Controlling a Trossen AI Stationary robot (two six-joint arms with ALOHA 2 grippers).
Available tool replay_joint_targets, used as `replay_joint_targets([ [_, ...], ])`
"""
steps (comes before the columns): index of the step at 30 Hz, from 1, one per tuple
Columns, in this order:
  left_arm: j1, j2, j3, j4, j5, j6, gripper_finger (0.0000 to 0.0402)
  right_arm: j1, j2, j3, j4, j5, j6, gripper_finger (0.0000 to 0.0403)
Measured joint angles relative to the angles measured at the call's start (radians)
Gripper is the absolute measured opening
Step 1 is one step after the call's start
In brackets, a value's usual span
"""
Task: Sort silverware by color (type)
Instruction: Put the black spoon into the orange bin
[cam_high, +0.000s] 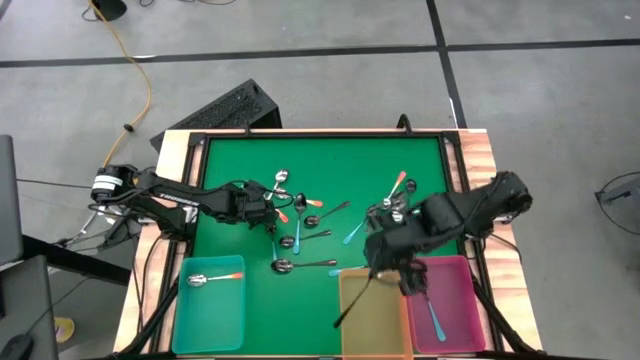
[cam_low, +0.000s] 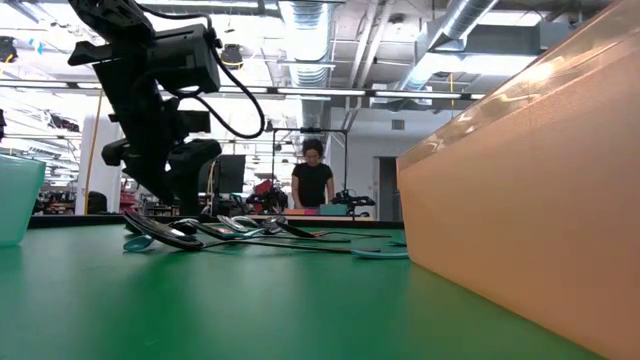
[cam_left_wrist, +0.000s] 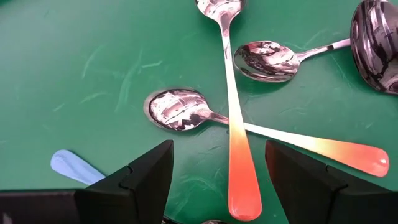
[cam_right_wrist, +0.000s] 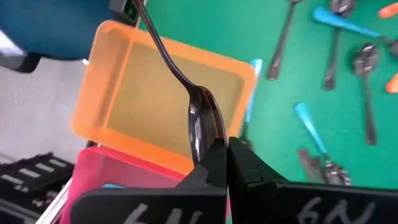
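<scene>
Just now a dark-handled spoon (cam_right_wrist: 202, 121) hangs pinched by its bowl in the right gripper (cam_right_wrist: 226, 163) above the yellow bin (cam_high: 372, 318), so letting go comes next, while the left gripper (cam_left_wrist: 217, 180) stands wide over two crossed orange-handled spoons (cam_left_wrist: 239, 168) left of centre.

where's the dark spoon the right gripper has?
The dark spoon is pinched by its bowl in the right gripper, handle hanging over the yellow bin, beside the pink bin.
</scene>
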Motion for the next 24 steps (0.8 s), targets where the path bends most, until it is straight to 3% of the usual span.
replay_joint_targets([
  [8,-0.001,0.000,0.000,0.060,0.010,0.024,0.0238,0.097,0.109,0.000,-0.108,-0.039,0.070,0.0006],
  [15,-0.001,0.000,0.000,0.094,0.000,0.042,0.0238,0.113,0.186,0.000,-0.081,-0.129,-0.019,0.0006],
  [24,-0.001,0.000,0.000,0.096,-0.017,0.043,0.0238,0.069,0.193,-0.001,-0.100,-0.130,-0.132,0.0006],
])
